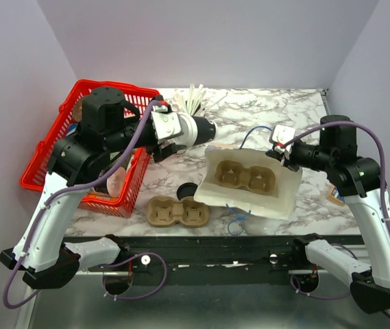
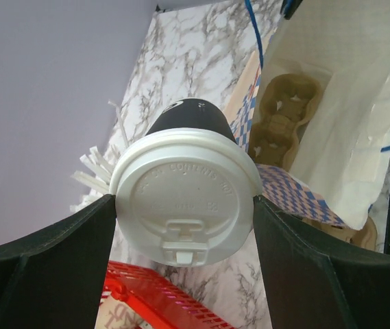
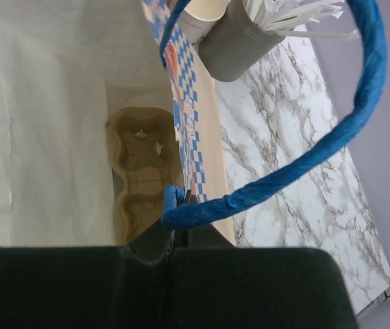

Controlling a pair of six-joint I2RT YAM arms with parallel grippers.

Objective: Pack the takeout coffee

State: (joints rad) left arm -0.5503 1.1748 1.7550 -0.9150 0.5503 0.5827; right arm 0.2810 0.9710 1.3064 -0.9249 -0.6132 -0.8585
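Item: takeout coffee (image 1: 203, 130), dark body, white lid (image 2: 181, 199); carried on its side above the surface (image 1: 249, 103), lid turned toward the left wrist.
Left fingers (image 2: 78, 253): clamped on the coffee at the lid rim, one at 9 and one at 3 o'clock of the lid in the wrist view.
Right fingers (image 3: 155, 240): pinched shut on the rim of the paper bag (image 1: 284, 192), beside its blue handle (image 3: 304, 164); the bag mouth is held open.
Destination: cup carrier (image 1: 239, 177) inside the bag, at about 4 o'clock from the coffee in the top view; both wells are seen unfilled.
Risk, lid: the grip appears to be taken at the lid alone; the lid could be levered off, or the cup dropped, if the body is knocked against the bag rim.
Risk, spill: with the cup horizontal, any liquid inside could be let out through the sip opening.
Risk, seating: a skewed entry could push the carrier deeper or tip it.
Risk, bag: the mouth could sag shut if the thin paper slips from the right fingers.
Nearby: second carrier (image 1: 177, 211) and black lid (image 1: 188, 188), about 6 o'clock of the coffee, apart from it.
Hidden: cup contents; contact points behind the lid; most of the red basket (image 1: 44, 147), covered by the left arm; whether the bag lies flat or is propped cannot be told.
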